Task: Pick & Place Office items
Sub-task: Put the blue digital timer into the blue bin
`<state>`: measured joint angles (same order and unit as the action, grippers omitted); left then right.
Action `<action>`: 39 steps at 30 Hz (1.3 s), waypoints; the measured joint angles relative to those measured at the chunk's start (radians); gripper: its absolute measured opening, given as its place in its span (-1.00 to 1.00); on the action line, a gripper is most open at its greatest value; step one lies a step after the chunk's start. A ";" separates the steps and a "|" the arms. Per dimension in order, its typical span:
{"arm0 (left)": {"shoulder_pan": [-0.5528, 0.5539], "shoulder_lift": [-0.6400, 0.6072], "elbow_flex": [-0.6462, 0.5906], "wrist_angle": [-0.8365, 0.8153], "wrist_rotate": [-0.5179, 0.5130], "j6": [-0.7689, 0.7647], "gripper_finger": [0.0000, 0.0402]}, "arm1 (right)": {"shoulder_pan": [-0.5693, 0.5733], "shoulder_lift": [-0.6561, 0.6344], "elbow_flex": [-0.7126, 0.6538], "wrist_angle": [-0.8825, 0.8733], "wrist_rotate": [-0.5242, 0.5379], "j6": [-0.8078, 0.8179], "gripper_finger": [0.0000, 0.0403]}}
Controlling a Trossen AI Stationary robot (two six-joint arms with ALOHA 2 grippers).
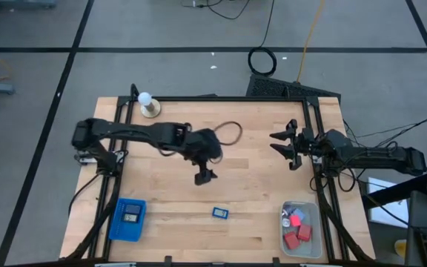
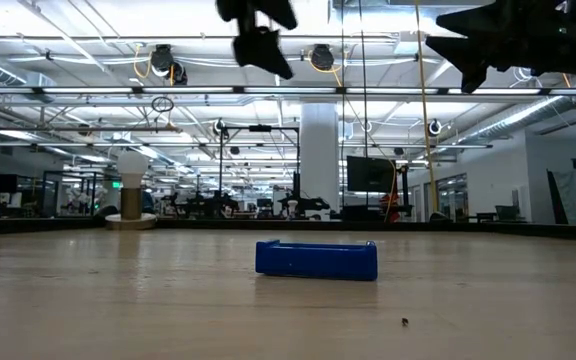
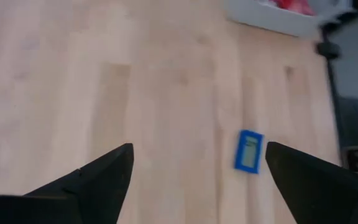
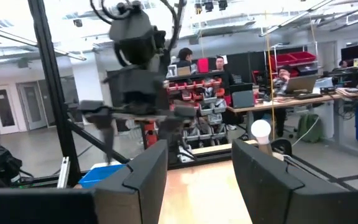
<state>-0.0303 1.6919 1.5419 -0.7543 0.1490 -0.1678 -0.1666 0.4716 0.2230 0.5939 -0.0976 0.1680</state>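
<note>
One office item, a small blue rectangular piece (image 1: 220, 213) with a pale face, lies flat on the wooden table near its front edge; it also shows in the low view (image 2: 316, 259) and the left wrist view (image 3: 248, 151). My left gripper (image 1: 204, 176) hangs open in the air above the table's middle, short of that piece, tipped down toward it, with nothing between its fingers (image 3: 104, 180). My right gripper (image 1: 284, 144) waits high at the table's right side, open and empty (image 4: 201, 174). Red blocks and blue bits lie in the pale bin (image 1: 301, 228).
A blue ribbed tray (image 1: 128, 219) with a small piece in it stands at the front left. The pale bin stands at the front right (image 3: 278, 15). A white ball on a tan base (image 1: 149, 106) stands at the far left. Black frame rails run along the table's sides.
</note>
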 joint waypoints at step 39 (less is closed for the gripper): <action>-0.365 0.594 0.633 -0.312 -0.215 -0.065 0.65 | 0.045 0.000 0.000 -0.034 -0.015 0.127 -0.14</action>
<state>-0.3956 2.2858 2.1751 -1.0660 -0.0663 -0.2332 -0.1211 0.4713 0.2230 0.5599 -0.1131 0.2955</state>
